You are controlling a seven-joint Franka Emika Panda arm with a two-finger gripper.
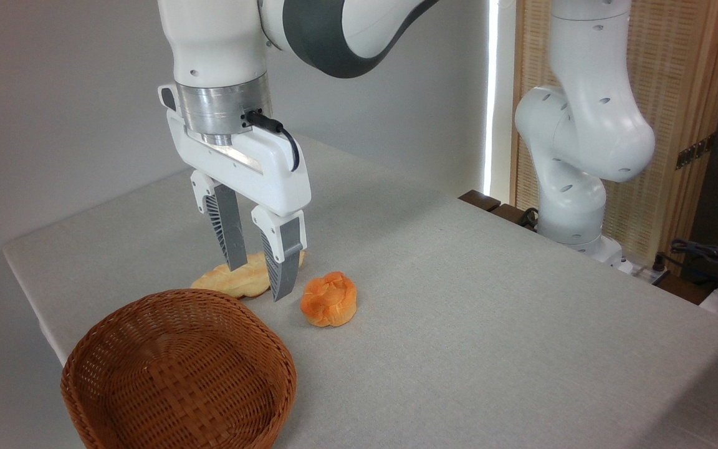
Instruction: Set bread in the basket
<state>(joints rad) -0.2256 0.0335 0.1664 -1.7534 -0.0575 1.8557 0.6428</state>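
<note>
The bread [329, 299], a small round orange bun with a lobed top, lies on the grey table just right of centre-left. My gripper [258, 280] hangs to its left, open, fingers pointing down with nothing between them; its fingertips stand in front of a pale-yellow loaf. The basket [178, 374], round brown wicker with low walls, sits at the front left with nothing inside it. The bun is apart from both the basket and the gripper.
A pale-yellow braided loaf [237, 279] lies behind my fingers, close to the basket's far rim. The table's left edge [28, 293] runs near the basket. The arm's white base [577, 206] stands at the back right, with cables [708, 255] beyond.
</note>
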